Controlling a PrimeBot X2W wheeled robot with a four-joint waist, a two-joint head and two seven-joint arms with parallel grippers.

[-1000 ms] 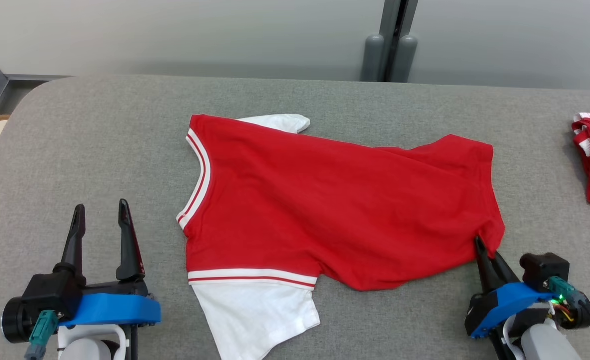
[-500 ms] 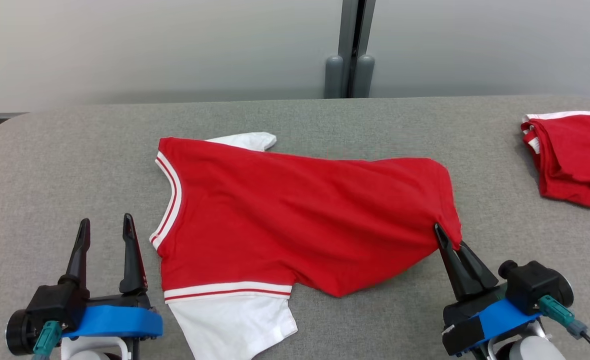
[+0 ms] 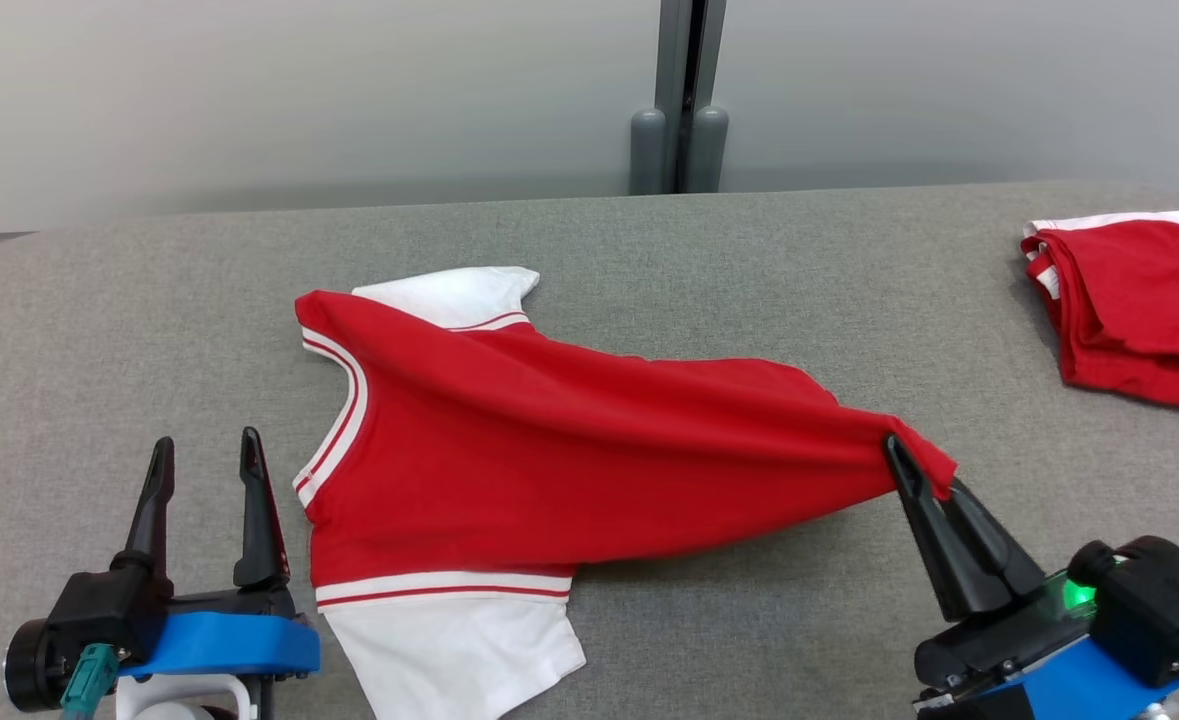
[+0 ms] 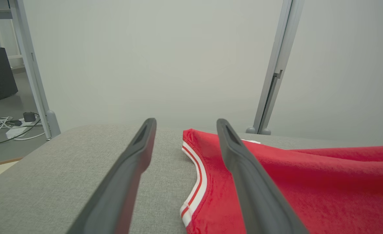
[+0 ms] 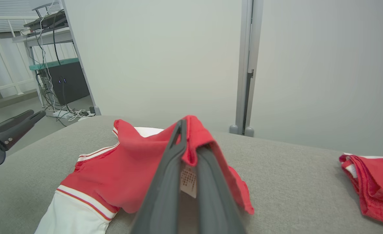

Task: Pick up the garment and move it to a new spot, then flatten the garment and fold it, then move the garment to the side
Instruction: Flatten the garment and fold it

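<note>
Slippage is the risk: the right gripper (image 3: pixel 921 465), pinched shut on only the raised hem corner of the garment (image 3: pixel 509 460) lying left of the folded red pile (image 3: pixel 1129 300), could lose it as trailing cloth drags, while the left gripper (image 3: pixel 204 437) gapes wide, empty.

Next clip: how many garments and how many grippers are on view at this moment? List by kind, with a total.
Garments: 2 (red-and-white shirt; folded red garment)
Grippers: 2 (left gripper, fingers apart; right gripper, fingers pinching the shirt's hem)
Total: 4
</note>
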